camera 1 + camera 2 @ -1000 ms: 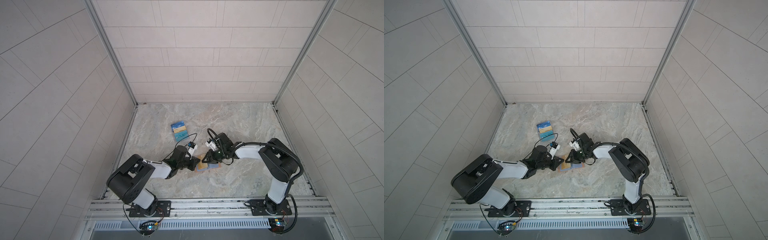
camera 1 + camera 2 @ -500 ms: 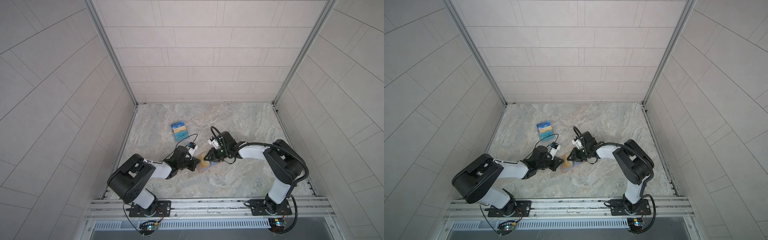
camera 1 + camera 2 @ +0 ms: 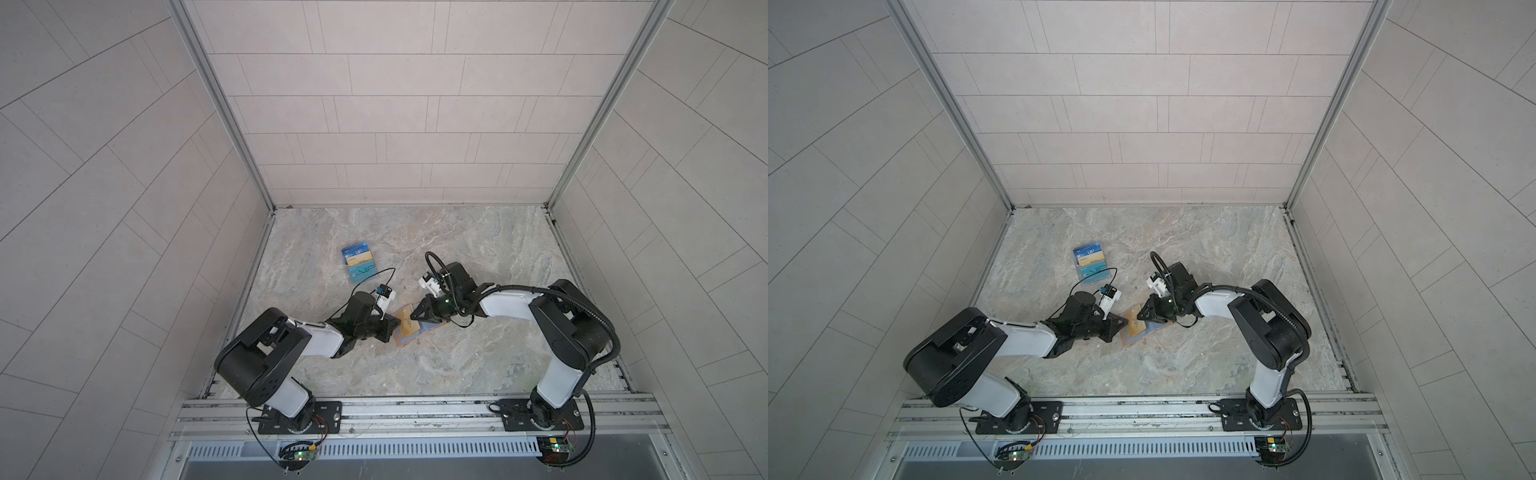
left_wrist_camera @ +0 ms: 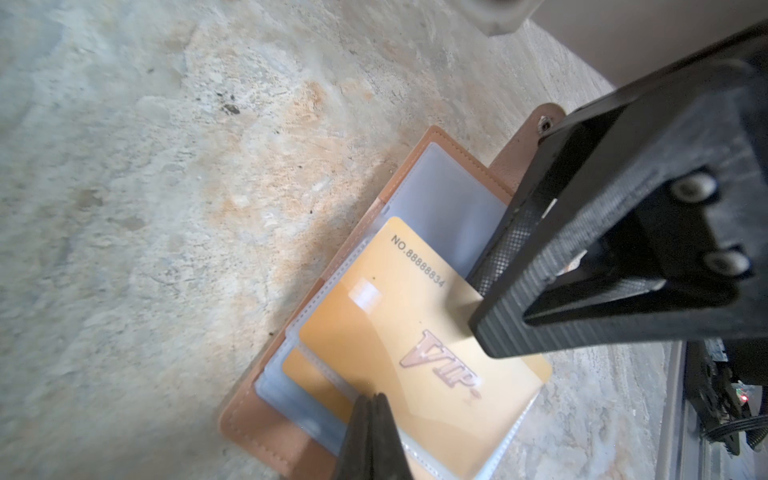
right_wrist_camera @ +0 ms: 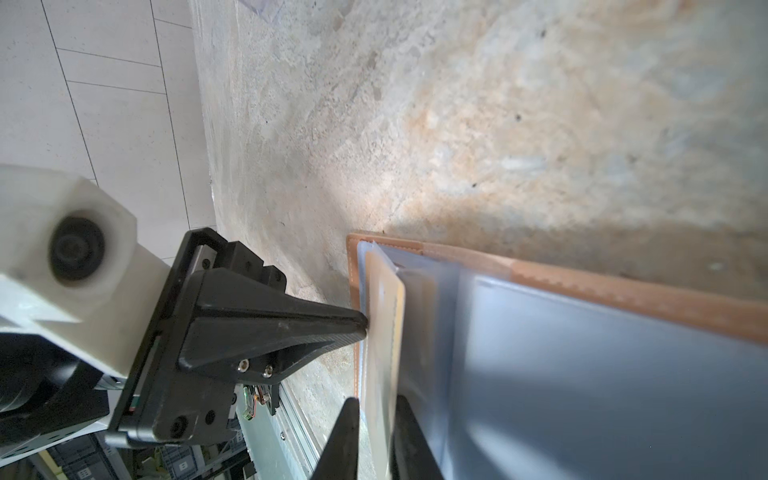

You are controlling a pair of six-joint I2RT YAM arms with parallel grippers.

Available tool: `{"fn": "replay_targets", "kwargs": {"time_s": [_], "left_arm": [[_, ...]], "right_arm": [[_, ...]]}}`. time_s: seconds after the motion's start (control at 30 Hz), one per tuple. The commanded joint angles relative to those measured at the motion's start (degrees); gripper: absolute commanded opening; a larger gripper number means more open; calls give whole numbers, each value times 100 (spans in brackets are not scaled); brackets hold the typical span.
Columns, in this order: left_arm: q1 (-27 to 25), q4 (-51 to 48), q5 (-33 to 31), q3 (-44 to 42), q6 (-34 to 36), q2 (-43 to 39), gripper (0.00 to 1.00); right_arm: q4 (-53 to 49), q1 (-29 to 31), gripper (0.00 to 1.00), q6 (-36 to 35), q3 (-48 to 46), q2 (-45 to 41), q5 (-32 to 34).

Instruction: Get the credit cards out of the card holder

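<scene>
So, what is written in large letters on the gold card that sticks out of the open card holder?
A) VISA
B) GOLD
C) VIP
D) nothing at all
C: in the left wrist view the gold card, partly out of a sleeve of the card holder, bears the large letters VIP, besides a small printed number.

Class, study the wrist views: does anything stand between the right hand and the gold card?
Nothing visible does. The edge of the gold card sits between the two fingers of the right hand. The shut left hand rests on the sleeves of the card holder, off to one side.
</scene>
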Motion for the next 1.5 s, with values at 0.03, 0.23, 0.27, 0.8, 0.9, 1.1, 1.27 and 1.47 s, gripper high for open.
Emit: {"fn": "replay_targets", "kwargs": {"time_s": [0.03,0.23,0.27,0.8,0.9,1.1,1.27,1.47], "left_arm": [[-57,-804,-136,-144,87,221,0],[-57,-808,-140,-150,88,218,0],[-58,-808,-135,-145,83,218,0],[-57,-809,-137,-144,84,241,0],[-57,-808,-139,-152,85,225,0],[-58,-794,-143,-146,80,248,0],[-57,-808,-118,-135,86,266,0],[-57,-816,-126,-120,71,275,0]], "right_arm": [[154,-42,14,51,-71,-266,-103],[191,-77,11,81,-109,-289,-130],[191,-95,11,81,-120,-301,-139],[159,-211,8,88,-229,-486,-184],[184,-207,8,97,-230,-486,-200],[-682,-204,29,-450,-41,-477,324],[-976,-211,41,-724,55,-335,394],[-932,-150,40,-720,134,-107,113]]}}
